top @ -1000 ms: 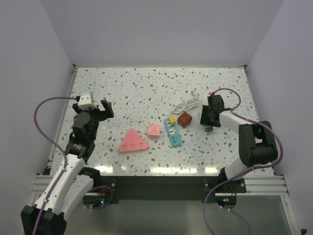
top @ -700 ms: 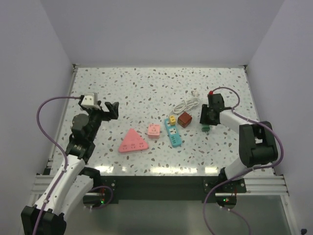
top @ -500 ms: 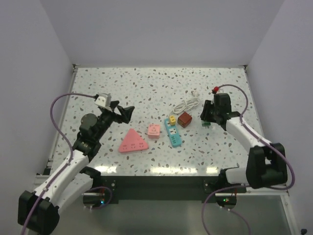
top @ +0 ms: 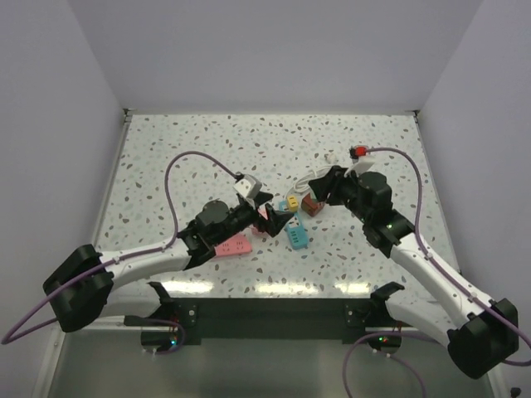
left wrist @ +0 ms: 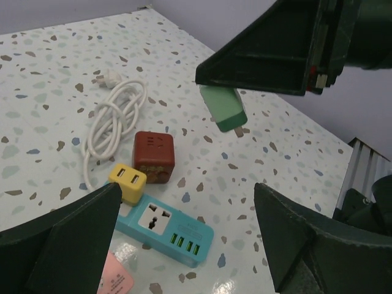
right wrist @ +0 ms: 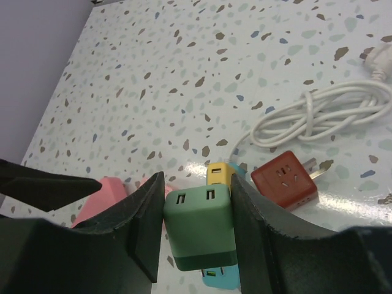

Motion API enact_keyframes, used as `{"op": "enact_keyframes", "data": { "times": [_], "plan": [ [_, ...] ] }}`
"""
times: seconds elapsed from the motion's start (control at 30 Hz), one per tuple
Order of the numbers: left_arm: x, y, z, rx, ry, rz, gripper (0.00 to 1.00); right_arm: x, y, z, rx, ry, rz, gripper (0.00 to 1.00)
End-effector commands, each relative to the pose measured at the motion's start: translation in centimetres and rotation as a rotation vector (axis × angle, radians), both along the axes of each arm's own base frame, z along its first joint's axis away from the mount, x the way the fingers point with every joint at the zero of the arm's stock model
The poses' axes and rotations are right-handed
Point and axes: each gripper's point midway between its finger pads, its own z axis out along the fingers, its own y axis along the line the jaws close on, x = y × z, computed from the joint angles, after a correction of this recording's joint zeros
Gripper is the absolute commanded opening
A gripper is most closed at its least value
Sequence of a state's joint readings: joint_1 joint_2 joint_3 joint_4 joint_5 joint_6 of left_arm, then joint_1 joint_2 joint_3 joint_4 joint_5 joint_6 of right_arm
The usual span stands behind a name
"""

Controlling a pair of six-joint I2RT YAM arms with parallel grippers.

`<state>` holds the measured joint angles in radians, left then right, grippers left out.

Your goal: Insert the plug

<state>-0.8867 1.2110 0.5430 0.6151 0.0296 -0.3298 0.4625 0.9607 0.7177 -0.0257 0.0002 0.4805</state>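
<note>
My right gripper (right wrist: 197,184) is shut on a green plug (right wrist: 199,226) and holds it in the air, prongs down, over the far end of the blue power strip (right wrist: 220,278). From the left wrist view the green plug (left wrist: 223,107) hangs under the right gripper (left wrist: 275,55), off the table. The blue power strip (top: 294,232) lies mid-table with a yellow plug (top: 292,201) at its far end. My left gripper (top: 274,217) is open and empty, high beside the strip's left side; its jaws frame the strip (left wrist: 165,229).
A red-brown cube adapter (top: 313,202) sits right of the yellow plug, with a coiled white cable (top: 318,177) behind it. A pink triangular power strip (top: 235,245) lies left of the blue strip, partly under my left arm.
The right gripper closed on the green plug at the table's right, lifted it and carried it left over the strip. The left arm swung right, towards the strip.
</note>
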Motion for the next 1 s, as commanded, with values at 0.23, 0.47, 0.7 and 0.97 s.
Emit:
{"op": "enact_keyframes", "data": {
  "times": [0.23, 0.47, 0.7, 0.97],
  "plan": [
    [1.3, -3.7, 6.9, -0.265, -0.076, 0.026, 0.95, -1.7, 3.4, 3.9, 0.183, -0.137, 0.071, 0.0],
    [1.7, -5.7, 6.6, -0.268, -0.066, 0.02, 0.96, -2.9, 4.7, 4.7, 0.226, -0.173, 0.096, 0.0],
    [1.8, -7.2, 5.8, -0.244, -0.061, 0.002, 0.76, -3.2, 5.1, 4.8, 0.234, -0.18, 0.105, 0.0],
    [2.2, -7.5, 5.8, -0.233, -0.117, 0.015, 0.0, -3.1, 5.4, 4.0, 0.198, -0.162, 0.12, 0.0]
  ]
}}
